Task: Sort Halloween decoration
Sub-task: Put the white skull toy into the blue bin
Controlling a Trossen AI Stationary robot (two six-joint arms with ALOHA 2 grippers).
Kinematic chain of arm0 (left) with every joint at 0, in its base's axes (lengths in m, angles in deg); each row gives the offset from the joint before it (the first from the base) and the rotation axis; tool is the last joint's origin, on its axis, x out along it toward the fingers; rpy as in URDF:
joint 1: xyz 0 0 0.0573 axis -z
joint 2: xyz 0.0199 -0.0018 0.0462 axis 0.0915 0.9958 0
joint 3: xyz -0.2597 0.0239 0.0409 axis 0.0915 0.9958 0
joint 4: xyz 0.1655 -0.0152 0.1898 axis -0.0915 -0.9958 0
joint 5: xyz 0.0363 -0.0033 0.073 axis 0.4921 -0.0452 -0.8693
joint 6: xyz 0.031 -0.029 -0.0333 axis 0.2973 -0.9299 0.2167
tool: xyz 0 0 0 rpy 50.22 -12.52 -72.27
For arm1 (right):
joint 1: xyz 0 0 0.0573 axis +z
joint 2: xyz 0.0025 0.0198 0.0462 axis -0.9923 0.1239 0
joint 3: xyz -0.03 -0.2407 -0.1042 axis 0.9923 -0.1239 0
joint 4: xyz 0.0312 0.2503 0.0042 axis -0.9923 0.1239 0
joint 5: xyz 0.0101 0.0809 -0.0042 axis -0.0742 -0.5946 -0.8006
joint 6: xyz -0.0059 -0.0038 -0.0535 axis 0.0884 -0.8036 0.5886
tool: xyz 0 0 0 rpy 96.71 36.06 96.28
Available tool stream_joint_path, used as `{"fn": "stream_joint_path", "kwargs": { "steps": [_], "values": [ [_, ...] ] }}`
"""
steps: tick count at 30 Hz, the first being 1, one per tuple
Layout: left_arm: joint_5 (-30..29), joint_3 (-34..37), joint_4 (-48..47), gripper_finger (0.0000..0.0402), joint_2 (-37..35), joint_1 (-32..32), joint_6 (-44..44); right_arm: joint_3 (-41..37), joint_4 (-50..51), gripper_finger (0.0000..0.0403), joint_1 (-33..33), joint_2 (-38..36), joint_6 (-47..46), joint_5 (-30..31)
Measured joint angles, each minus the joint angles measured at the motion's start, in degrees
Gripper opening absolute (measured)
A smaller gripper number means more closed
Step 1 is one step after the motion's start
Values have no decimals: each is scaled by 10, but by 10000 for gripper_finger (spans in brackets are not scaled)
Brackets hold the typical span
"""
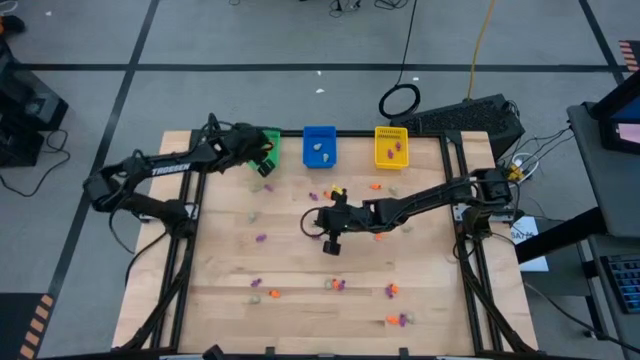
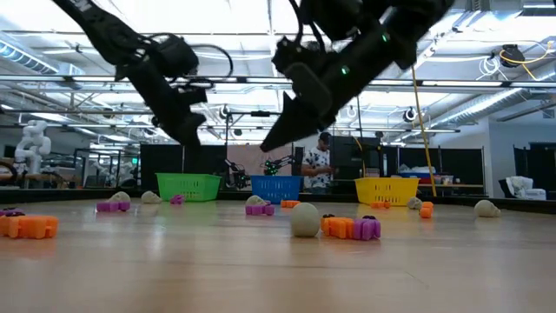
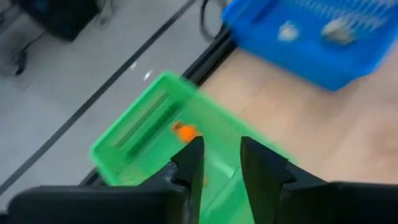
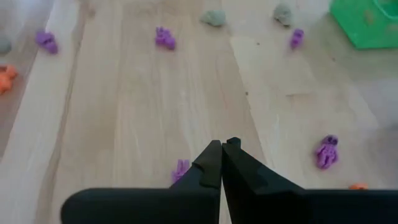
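The left tool (image 3: 217,163) hangs over the green plastic bin (image 1: 268,146) at the far left of the desk, its two dark fingers parted by a narrow gap with nothing between them; just beyond the fingertips a small orange trinket (image 3: 184,131) shows against the green, though whether it lies on the bin's floor or is in the air cannot be told; the right tool (image 4: 222,149) sits above the middle of the desk, its fingers pressed tight together and holding nothing; a purple trinket (image 4: 180,169) beside it is half hidden behind one finger, so its shape cannot be made out; the blue plastic bin (image 1: 319,145) stands next to the green one and holds two pale grey-beige pieces (image 1: 319,152); the yellow plastic bin (image 1: 391,146) beyond it holds a few purple pieces (image 1: 394,151); the rest of the Halloween decoration (image 1: 333,285), tiny orange, purple and pale trinkets, lies scattered over the pale wooden desk (image 1: 225,265), thickest along the near edge and around the right tool; from desk height, a person (image 2: 319,165) stands far back in a hall under long ceiling lights, in view just below the right arm.
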Motion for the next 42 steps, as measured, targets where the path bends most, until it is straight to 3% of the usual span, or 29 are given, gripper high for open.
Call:
{"fn": "stream_joint_path", "kwargs": {
  "steps": [6,15,20,24,33,42],
  "values": [
    [11,79,108,64,-78,47,-27,-50,-74,26,-13,0,-36,1],
    [11,171,205,57,-137,83,-43,-50,-130,166,-17,61,-41,0],
    [11,192,217,57,-139,83,-43,-50,-186,201,-21,92,-49,1],
    [11,194,219,57,-139,83,-42,-50,-191,192,-28,103,-63,-1],
    [10,194,227,57,-139,83,-42,-36,-212,127,-42,153,-78,-41],
    [10,194,226,57,-139,83,-42,-15,-213,61,-42,177,-74,-43]
  ]
}}
